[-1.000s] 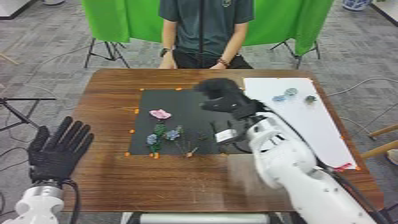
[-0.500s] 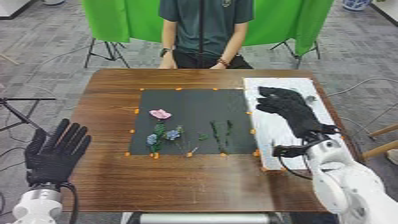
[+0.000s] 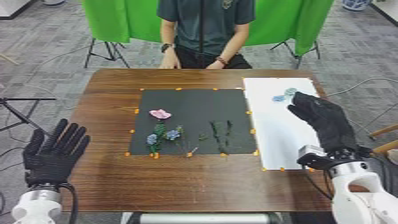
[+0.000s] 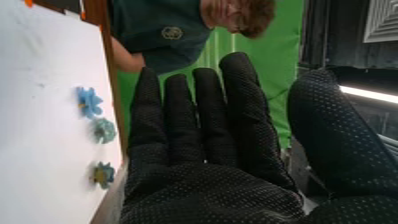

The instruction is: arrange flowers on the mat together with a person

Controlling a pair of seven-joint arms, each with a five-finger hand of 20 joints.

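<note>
Black fabric covers the left hand (image 3: 51,159), at the frame's left edge; fingers straight and spread. Keep it parked. Left of centre, the mat (image 3: 191,102) carries the pink flower (image 3: 160,114) and blue blooms (image 3: 173,134); to their right, bare stems (image 3: 228,132) probably need heads. Upper right, loose blooms (image 3: 279,98) lie on the white sheet (image 3: 280,145). Beside them, the right hand (image 3: 329,125) is empty, fingers straight, thumb apart: align, pinch one bloom lightly, lift vertically.

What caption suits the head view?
Right hand over the white sheet; pink flower and blue flowers on the dark mat.
</note>
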